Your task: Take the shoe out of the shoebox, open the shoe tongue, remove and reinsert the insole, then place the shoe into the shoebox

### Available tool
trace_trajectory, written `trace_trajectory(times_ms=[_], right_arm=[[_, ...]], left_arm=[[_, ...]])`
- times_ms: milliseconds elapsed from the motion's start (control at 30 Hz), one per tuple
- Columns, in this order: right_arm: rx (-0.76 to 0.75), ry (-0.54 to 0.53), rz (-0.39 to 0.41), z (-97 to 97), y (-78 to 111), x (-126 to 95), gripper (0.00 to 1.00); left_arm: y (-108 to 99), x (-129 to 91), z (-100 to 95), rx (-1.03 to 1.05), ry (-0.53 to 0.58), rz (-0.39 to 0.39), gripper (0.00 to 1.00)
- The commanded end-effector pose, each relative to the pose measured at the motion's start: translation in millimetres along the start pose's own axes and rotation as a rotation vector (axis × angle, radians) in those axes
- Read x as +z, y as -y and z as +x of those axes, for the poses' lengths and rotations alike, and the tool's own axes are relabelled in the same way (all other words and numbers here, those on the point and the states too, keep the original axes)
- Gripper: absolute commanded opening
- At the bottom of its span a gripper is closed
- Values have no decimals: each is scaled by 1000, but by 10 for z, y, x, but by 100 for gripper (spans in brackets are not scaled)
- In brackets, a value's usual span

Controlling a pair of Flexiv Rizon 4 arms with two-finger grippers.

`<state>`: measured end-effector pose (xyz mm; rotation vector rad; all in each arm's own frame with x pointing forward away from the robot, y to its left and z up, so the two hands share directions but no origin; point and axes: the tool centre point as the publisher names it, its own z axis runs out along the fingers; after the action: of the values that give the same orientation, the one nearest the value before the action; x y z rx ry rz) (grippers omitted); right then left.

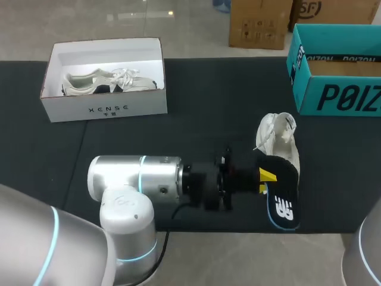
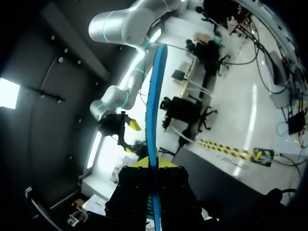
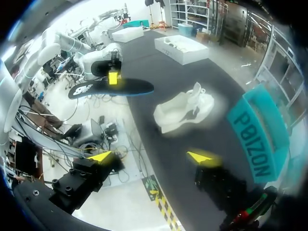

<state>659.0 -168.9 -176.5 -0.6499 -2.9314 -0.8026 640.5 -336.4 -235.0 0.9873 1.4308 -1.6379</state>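
A black insole (image 1: 284, 199) with a blue rim hangs flat well above the table's front part, with my left gripper (image 1: 265, 182) shut on its side. In the left wrist view the insole (image 2: 156, 96) shows edge-on, running straight out from between the shut fingers of that gripper (image 2: 154, 166). The white shoe (image 1: 277, 134) lies on the black table just behind the insole, laces loose. My right gripper (image 3: 149, 156) stands open and empty above the table's right part, facing the shoe (image 3: 185, 108) and the held insole (image 3: 110, 89). The teal shoebox (image 1: 333, 89) stands open at the back right.
A white shoebox (image 1: 104, 104) at the back left holds another white shoe (image 1: 110, 80). The black table mat (image 1: 196, 119) lies bare between the two boxes. My left arm's thick grey links (image 1: 134, 179) lie across the front edge.
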Motion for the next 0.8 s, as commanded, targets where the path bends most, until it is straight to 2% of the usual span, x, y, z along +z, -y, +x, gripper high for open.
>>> trace_trajectory(times_ms=[33,333,500,567,700,800], right_arm=[[1,2,2,10,5,2,100],[1,2,2,10,5,2,100],[1,2,2,10,5,2,100],[1,2,2,10,5,2,100],[1,2,2,10,5,2,100],[1,2,2,10,5,2,100]], left_arm=[[-106,-32,41,-22,19,54,0],[-176,98,43,-64,-20,140,0],[-225,147,44,-74,-37,160,0],[-251,152,34,-76,-67,142,0],[-260,47,17,-69,-174,47,0],[-202,-60,-18,-65,-169,-8,0]])
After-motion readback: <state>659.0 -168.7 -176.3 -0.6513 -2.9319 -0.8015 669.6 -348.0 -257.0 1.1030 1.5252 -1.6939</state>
